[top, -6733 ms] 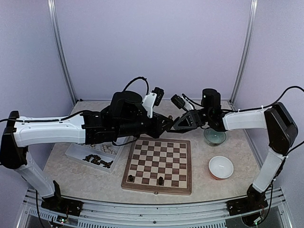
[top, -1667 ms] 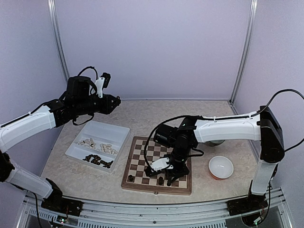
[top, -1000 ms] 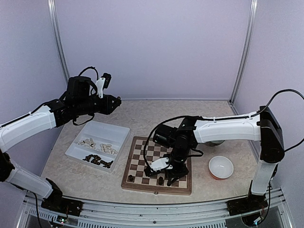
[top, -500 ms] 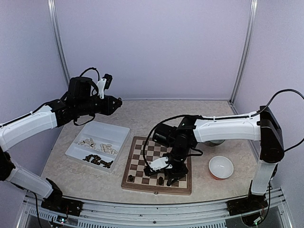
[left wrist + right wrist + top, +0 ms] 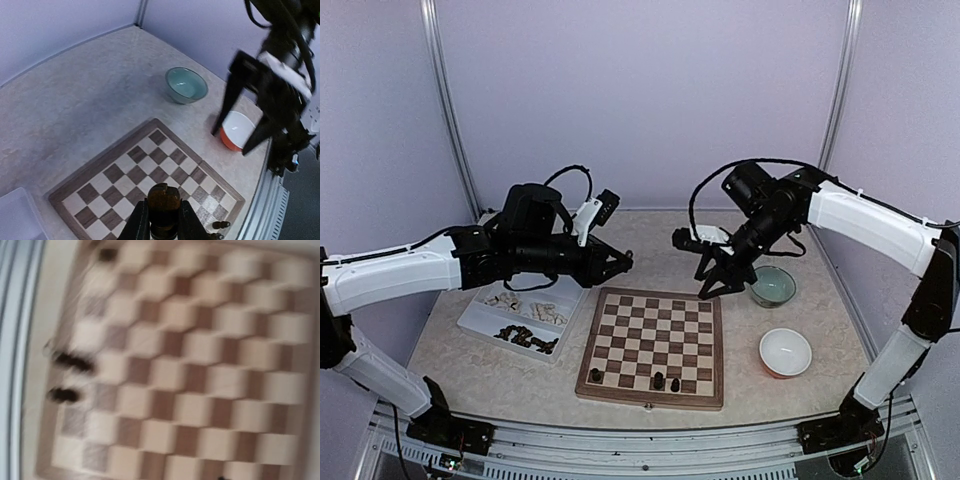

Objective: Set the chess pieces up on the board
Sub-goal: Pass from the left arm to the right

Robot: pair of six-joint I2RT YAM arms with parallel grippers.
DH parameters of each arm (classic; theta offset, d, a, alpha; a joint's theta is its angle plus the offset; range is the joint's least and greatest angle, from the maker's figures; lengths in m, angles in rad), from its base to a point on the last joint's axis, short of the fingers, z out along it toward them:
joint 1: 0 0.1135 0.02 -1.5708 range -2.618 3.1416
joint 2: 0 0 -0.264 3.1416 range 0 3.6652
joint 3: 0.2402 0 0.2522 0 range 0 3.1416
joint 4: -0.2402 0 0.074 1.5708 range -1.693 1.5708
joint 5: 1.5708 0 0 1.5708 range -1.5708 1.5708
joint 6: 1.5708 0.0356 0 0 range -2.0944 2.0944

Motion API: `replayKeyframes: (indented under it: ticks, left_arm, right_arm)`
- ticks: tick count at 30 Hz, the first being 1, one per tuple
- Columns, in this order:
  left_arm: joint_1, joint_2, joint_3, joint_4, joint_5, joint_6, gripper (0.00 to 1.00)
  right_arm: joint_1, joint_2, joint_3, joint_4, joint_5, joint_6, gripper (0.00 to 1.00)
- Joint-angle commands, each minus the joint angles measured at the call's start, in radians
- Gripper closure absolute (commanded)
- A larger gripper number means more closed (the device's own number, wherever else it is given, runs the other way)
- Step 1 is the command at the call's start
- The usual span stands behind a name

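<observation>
The board (image 5: 655, 345) lies at the table's middle, and three dark chess pieces (image 5: 659, 380) stand on its near row. My left gripper (image 5: 623, 261) hovers above the board's far-left corner. It is shut on a dark chess piece (image 5: 164, 202), which stands upright between the fingers (image 5: 140, 225). My right gripper (image 5: 716, 290) hangs open and empty over the board's far-right edge; the left wrist view shows its fingers (image 5: 227, 102) spread wide. The right wrist view is blurred and shows the board (image 5: 200, 365) with dark pieces (image 5: 74, 361) near one edge.
A white tray (image 5: 570, 275) left of the board holds cream and dark pieces (image 5: 525, 338). A teal bowl (image 5: 772, 286) sits right of the board's far corner. A white bowl with an orange base (image 5: 785, 351) sits nearer.
My right gripper has opened, left a third dark piece on the near row, and risen back to the board's far edge. My left arm has swung right from over the tray toward the board.
</observation>
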Motion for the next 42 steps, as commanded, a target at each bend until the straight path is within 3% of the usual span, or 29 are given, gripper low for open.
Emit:
replayKeyframes:
  ticks: [1,5,10,18,28,42]
  left_arm:
    - [-0.072,0.03,0.018,0.033,0.202,0.018,0.79]
    - [-0.146,0.08,0.035,-0.016,0.261,0.075,0.79]
    - [-0.181,0.137,0.065,-0.031,0.365,0.078,0.79]
    - [-0.178,0.219,0.114,0.008,0.671,0.023,0.79]
    - [-0.171,0.234,0.129,0.091,0.74,-0.028,0.81]
    - [-0.168,0.277,0.166,0.102,0.741,-0.04,0.82]
  right_arm:
    - [-0.033,-0.089,0.026,0.06,-0.16,0.009,0.52]
    - [-0.033,-0.15,0.015,0.109,-0.234,-0.063,0.51]
    - [-0.002,-0.152,0.054,0.048,-0.309,-0.182,0.52]
    - [0.16,-0.196,-0.025,0.061,-0.193,-0.249,0.59]
    - [0.199,-0.23,-0.098,0.073,-0.157,-0.258,0.59]
    - [0.202,-0.245,-0.122,0.103,-0.261,-0.23,0.61]
